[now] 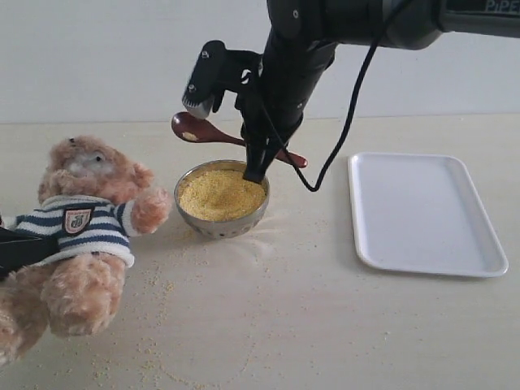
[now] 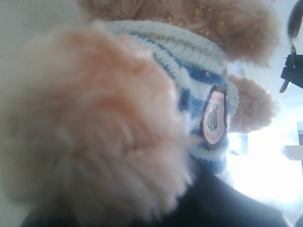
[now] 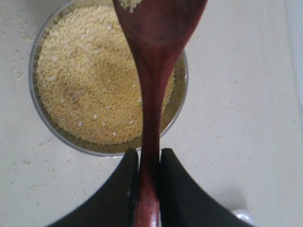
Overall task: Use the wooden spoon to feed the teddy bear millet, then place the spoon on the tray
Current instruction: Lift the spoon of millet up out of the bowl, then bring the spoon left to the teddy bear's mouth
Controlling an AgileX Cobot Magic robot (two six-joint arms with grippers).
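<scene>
Few grains on the wooden spoon [image 1: 195, 128], right gripper [image 3: 147, 161] pinching its handle over the millet [image 1: 219, 193]. Feeding step; next probably needs a level swing to the teddy bear [image 1: 85, 211]. Left gripper is holding the bear.

Pale table [image 1: 309, 325] is carrying 2 things. Teddy bear [image 1: 81, 236] is held up by the left gripper at the left side. Metal bowl [image 1: 223, 229] is sitting mid-table, nearer the far edge, w/ millet [image 1: 219, 193] heaping in it. White tray [image 1: 422, 211] is lying flat toward the right side, well apart from bowl. Stray grains [image 1: 162, 286] are lying scattered btwn bear & bowl.
</scene>
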